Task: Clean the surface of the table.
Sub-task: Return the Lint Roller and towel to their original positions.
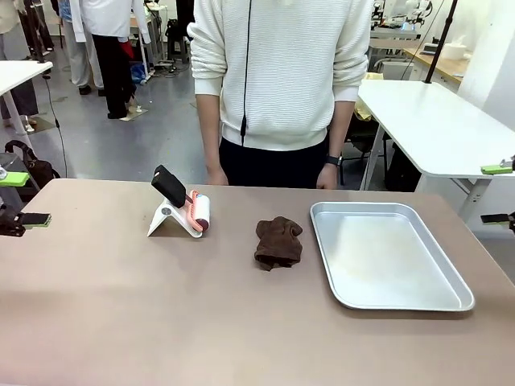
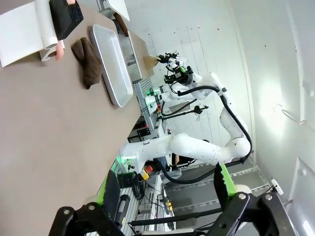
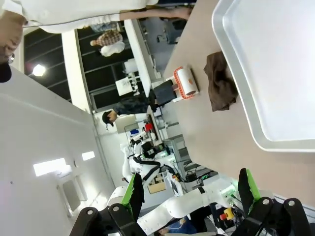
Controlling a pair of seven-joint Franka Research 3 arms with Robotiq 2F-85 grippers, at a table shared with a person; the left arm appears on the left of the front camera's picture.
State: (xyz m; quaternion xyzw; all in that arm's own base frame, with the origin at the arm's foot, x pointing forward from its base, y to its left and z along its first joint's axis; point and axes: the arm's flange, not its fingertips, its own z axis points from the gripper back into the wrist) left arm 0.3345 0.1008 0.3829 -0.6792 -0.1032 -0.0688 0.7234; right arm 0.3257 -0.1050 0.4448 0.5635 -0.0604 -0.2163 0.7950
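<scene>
The taupe-brown table [image 1: 121, 305] carries a crumpled brown cloth [image 1: 278, 241] near its middle. Left of the cloth a lint roller [image 1: 195, 211] with a black handle rests on a white stand. My left gripper [image 1: 22, 199] hovers at the table's left edge, open, nothing between its green pads. My right gripper [image 1: 497, 193] hangs off the right edge, also open and holding nothing. In the left wrist view the open left gripper [image 2: 167, 191] is far from the cloth [image 2: 87, 61]. The right wrist view has the open right gripper [image 3: 191, 191] well away from the cloth [image 3: 220, 81] and roller [image 3: 186, 81].
A silver tray [image 1: 451, 296] lies right of the cloth, with nothing in it. A person in a white sweater stands at the far side, hands [image 1: 216, 175] resting at the table's edge. A white-topped table [image 1: 434, 121] stands behind on the right.
</scene>
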